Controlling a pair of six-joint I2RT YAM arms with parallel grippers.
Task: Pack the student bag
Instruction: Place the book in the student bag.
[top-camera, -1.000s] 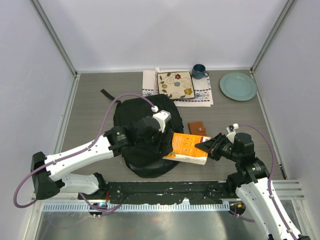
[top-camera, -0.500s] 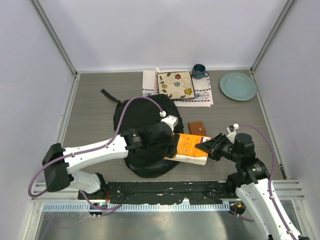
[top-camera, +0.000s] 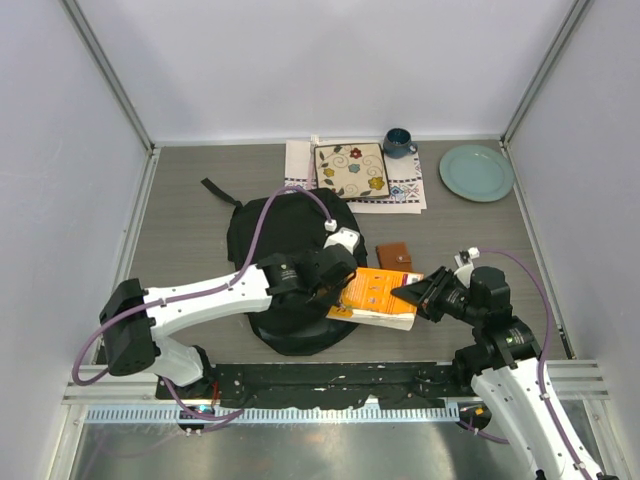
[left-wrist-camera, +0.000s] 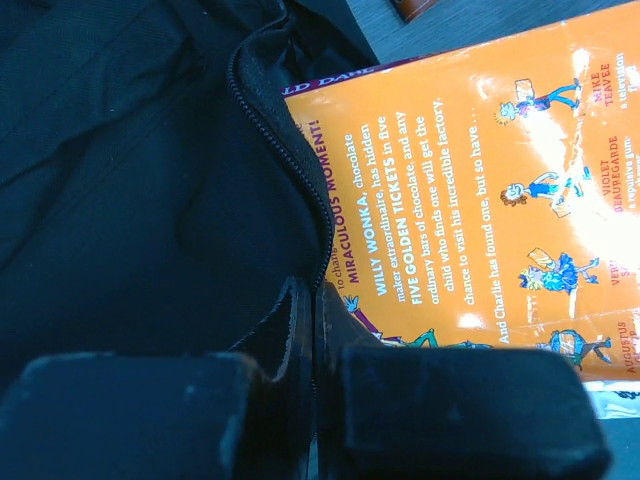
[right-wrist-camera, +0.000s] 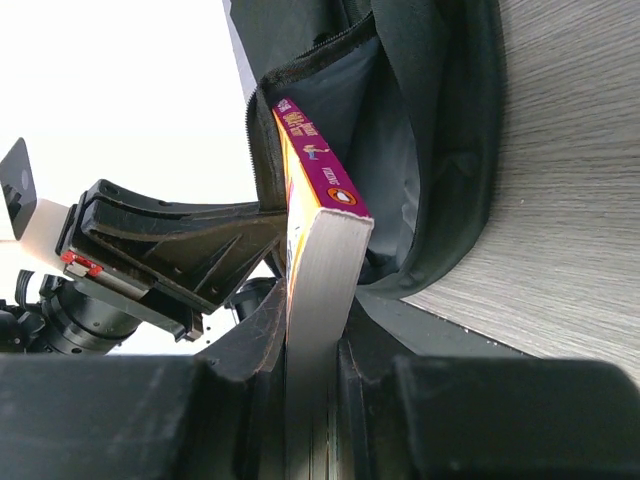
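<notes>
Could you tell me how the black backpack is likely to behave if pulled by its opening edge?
The student bag looks floppy: its fabric creases and sags around the book, so the edge pinched by the left hand would probably lift alone. Lying flat and slack, it seems unlikely to tip, though it may slide on the table.

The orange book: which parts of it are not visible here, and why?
- Top view: left end of the book, under the left arm and the bag opening.
- Left wrist view: its right part, cut by the frame edge; its lower corner, behind the left pincer.
- Right wrist view: both covers, seen edge-on; the lower end, inside the right pincer.
</notes>
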